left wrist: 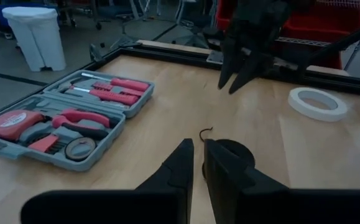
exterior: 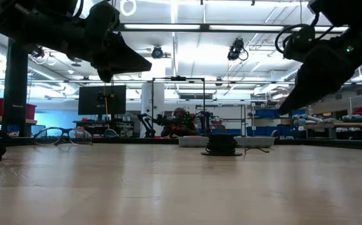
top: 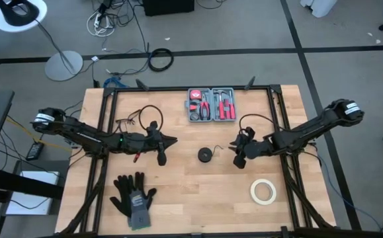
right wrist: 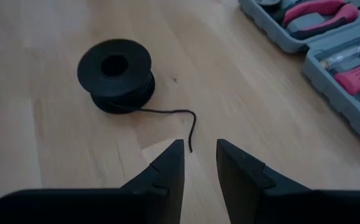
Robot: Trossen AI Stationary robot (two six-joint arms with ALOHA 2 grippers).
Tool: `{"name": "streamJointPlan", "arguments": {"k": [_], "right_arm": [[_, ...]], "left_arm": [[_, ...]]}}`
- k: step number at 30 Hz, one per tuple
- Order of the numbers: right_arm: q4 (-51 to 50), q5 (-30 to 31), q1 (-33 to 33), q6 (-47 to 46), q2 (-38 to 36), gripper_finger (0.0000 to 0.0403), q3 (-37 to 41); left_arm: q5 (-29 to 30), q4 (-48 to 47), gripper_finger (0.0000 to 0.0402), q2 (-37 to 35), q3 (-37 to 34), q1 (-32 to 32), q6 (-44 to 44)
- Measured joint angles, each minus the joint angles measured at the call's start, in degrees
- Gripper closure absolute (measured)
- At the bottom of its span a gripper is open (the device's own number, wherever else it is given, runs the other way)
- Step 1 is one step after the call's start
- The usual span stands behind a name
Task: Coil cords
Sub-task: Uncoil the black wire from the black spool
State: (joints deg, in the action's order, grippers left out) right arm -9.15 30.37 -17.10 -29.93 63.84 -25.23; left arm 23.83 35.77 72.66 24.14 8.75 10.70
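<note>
The cord (right wrist: 116,74) is wound up on a small black spool that stands on the counter (top: 191,198), with only a short curled tail (right wrist: 183,121) lying loose on the wood. Taking that spool as the mark: the right wrist view shows it closest, just beyond the right hand (right wrist: 198,158), whose two fingers stand parted with a clear gap, grasping nothing, the tail's tip lying just ahead of that gap. The tail also shows from above.

The left wrist view sees the spool (left wrist: 232,152) partly hidden behind the left hand (left wrist: 197,163), whose fingers are drawn nearly together with only a slit between them and nothing in it. Beyond the spool in this view hangs the right hand (left wrist: 239,78), raised off the counter.

From above, the spool (top: 206,155) sits between the two hands, the right hand (top: 237,153) just beside it and the left hand (top: 168,141) a little farther off. A pair of gloves (top: 133,195) lies nearer than the spool on the left arm's side, a white tape roll (top: 262,191) nearer on the right arm's side, and an open tool case (top: 213,104) beyond it.

The low view shows the spool (exterior: 220,145) standing upright, with both hands hanging above the counter and touching nothing.
</note>
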Motion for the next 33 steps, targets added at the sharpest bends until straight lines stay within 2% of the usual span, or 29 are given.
{"name": "streamJointPlan", "arguments": {"k": [10,18,33], "right_arm": [[1.7,0.0,0.0,-0.2,1.7,0.0313,0.0],[2.2,-0.7,-0.3,-2.4,1.7,0.0315,0.0],[3.5,-0.9,-0.7,-1.5,1.7,0.0317,0.0]], "left_arm": [[0.1,0.5,0.0360,0.0,0.0,0.0,-1.3],[-2.7,0.8,0.0360,0.0,0.0,0.0,-1.1],[-3.8,8.5,0.0360,0.0,0.0,0.0,-1.0]]}}
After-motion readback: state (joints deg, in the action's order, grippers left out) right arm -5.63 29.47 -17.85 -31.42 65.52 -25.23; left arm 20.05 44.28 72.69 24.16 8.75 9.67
